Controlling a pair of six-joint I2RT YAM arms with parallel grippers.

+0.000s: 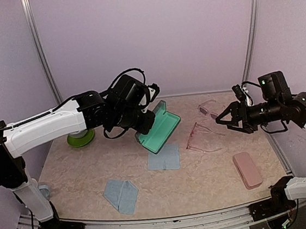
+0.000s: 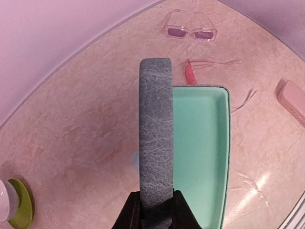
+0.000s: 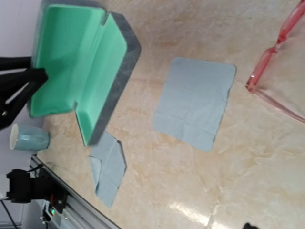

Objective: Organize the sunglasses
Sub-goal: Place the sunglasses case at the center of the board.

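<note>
Lying loose on the table (image 1: 82, 171), both sunglasses sat between the two arms.
The pink pair (image 1: 202, 138) lay just right of the open case (image 1: 163, 130), and the clear pair (image 1: 207, 109) lay behind it, nearer the back wall. The right fingers (image 1: 225, 115) hung spread wide and empty, just right of both pairs. The left fingers (image 2: 131, 212) were clamped on the edge of the case's upright lid (image 2: 155, 119). A blue cloth (image 1: 164, 157) lay in front of the case.
</note>
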